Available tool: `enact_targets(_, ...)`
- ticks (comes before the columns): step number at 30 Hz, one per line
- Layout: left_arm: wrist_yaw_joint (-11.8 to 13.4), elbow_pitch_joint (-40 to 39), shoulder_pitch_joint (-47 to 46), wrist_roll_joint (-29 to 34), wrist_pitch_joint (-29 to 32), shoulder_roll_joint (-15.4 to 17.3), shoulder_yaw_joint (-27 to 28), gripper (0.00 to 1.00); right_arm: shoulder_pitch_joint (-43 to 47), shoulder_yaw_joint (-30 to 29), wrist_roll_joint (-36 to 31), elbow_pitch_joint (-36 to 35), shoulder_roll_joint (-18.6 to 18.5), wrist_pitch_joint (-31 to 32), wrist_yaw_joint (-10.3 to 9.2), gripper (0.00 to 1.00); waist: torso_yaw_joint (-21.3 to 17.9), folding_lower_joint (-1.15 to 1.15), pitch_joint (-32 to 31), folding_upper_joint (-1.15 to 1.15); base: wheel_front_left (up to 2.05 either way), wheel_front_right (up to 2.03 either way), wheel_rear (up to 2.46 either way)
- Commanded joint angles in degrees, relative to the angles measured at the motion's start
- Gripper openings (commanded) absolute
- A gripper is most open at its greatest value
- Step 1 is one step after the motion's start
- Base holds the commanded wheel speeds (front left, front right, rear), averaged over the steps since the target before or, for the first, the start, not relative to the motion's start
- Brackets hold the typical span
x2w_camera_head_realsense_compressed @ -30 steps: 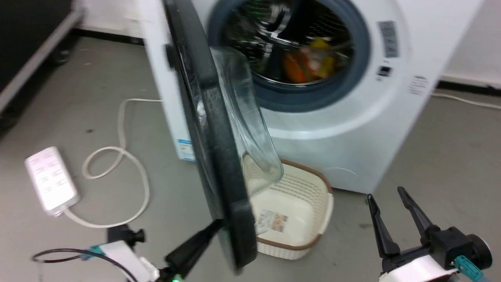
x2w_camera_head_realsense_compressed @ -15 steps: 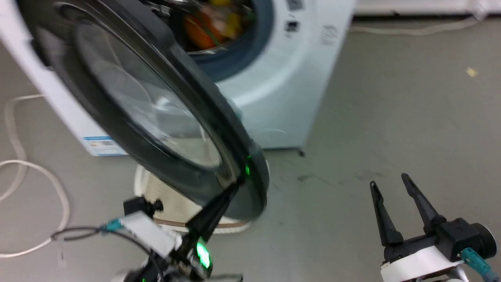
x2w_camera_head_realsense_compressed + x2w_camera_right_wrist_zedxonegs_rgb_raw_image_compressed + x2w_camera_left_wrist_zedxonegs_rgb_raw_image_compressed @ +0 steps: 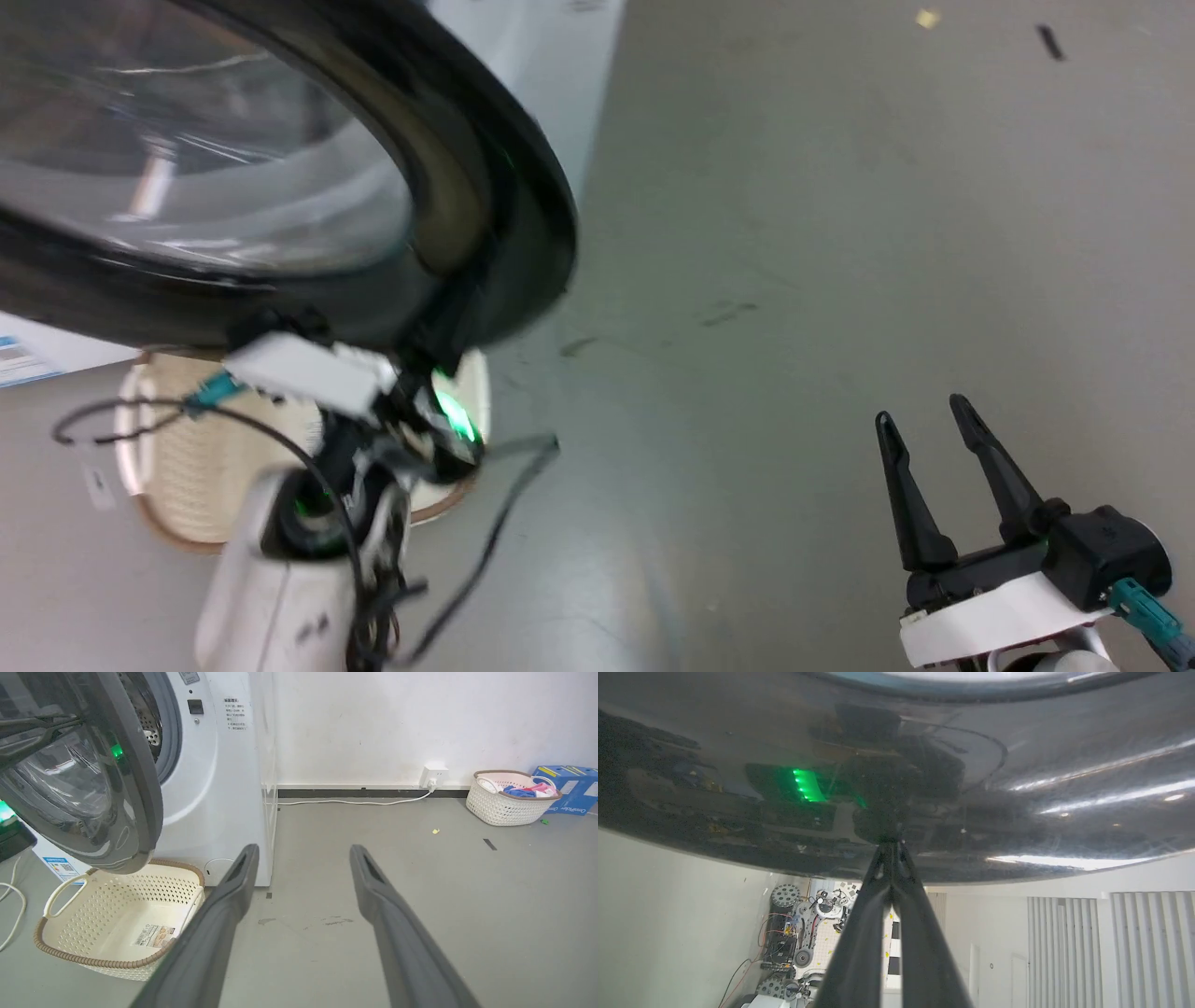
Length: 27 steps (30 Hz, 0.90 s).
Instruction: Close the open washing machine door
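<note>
The washing machine door (image 3: 485, 187), with its wide black rim and clear glass window, hangs partly open at the upper left of the head view. My left gripper (image 3: 446, 329) is shut, its fingertips (image 3: 888, 845) pressed against the glossy black rim from the outside. The white washing machine (image 3: 219, 788) stands behind the door (image 3: 135, 779), and a strip of its drum mouth (image 3: 159, 728) shows past the rim. At the lower right, my right gripper (image 3: 922, 417) hangs open over bare floor with nothing between its fingers (image 3: 233, 891), well apart from the door.
A cream perforated basket (image 3: 117, 910) sits on the floor under the door, in front of the machine. By the far wall are a white basket with clothes (image 3: 511, 795), a blue box (image 3: 567, 788) and a wall socket (image 3: 433, 775) with a cable. Grey floor stretches to the right.
The head camera has swung right and closer. The door has turned from edge-on toward the machine, with my left gripper staying on its rim. My right gripper has moved and turned, still open.
</note>
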Motion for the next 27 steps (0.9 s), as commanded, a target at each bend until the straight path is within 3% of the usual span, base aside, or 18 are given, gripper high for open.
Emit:
enact_targets(1,0.05,1.02,-1.98,-0.75,-1.08,0.04,0.55,0.0,-0.46,0.19,0.46,-0.15,0.01,-0.24,0.05,1.0,-2.02,-0.01,1.4,-0.01,0.0,0.0,0.0)
enact_targets(4,-0.91,5.86,-6.57,-1.35,-4.08,0.04,1.23,0.0,-0.04,0.28,0.93,0.03,0.01,-0.24,0.05,1.0,-2.58,-0.01,1.01,-0.01,0.0,0.0,0.0)
enact_targets(10,-3.62,9.54,-6.19,0.19,-4.68,0.26,-0.32,0.0,-0.04,-0.19,0.25,-0.02,0.01,-0.24,0.05,1.0,-0.28,-0.01,-1.5,-0.01,0.0,0.0,0.0)
enact_targets(18,-5.75,3.38,5.56,10.69,-6.67,4.32,-4.28,0.0,1.18,-1.66,-2.1,-0.4,0.01,-0.24,0.05,1.0,7.22,-0.01,-8.05,-0.01,0.0,0.0,0.0)
enact_targets(19,-5.77,1.45,7.41,12.37,-7.74,5.08,-4.51,0.09,1.48,-1.74,-2.5,-0.45,0.01,-0.24,0.05,1.0,8.4,-0.01,-8.85,-0.01,0.0,0.0,0.0)
enact_targets(20,-5.78,-0.38,9.33,14.21,-9.14,5.96,-4.61,0.4,1.72,-1.73,-2.86,-0.46,0.01,-0.24,0.05,1.0,9.4,-0.01,-9.56,-0.01,0.0,0.0,0.0)
enact_targets(21,-5.78,-2.1,11.1,16.73,-10.67,7.08,-5.14,0.76,2.02,-2.02,-3.17,-0.5,0.01,-0.24,0.05,1.0,10.8,-0.01,-10.52,-0.01,0.0,0.0,0.0)
enact_targets(22,-5.79,-3.61,12.86,19.91,-12.49,8.58,-5.92,1.0,2.27,-2.18,-3.43,-0.53,0.01,-0.24,0.05,1.0,11.98,-0.01,-11.35,-0.01,0.0,0.0,0.0)
enact_targets(23,-5.79,-3.61,12.86,19.91,-12.49,8.58,-5.92,1.0,2.27,-2.18,-3.43,-0.53,0.01,-0.24,0.05,1.0,11.98,-0.01,-11.35,-0.01,0.0,0.0,0.0)
enact_targets(24,-5.79,-5.75,16.16,26.59,-17.22,11.51,-7.61,1.0,2.64,-2.24,-3.77,-0.62,0.01,-0.24,0.05,1.0,14.04,-0.01,-12.7,-0.01,0.0,0.0,0.0)
enact_targets(27,-5.8,-6.52,19.59,34.16,-25.51,14.21,-8.97,1.0,3.18,-2.36,-4.03,-0.84,0.01,-0.24,0.05,1.0,17.2,-0.01,-14.36,-0.01,0.0,0.0,0.0)
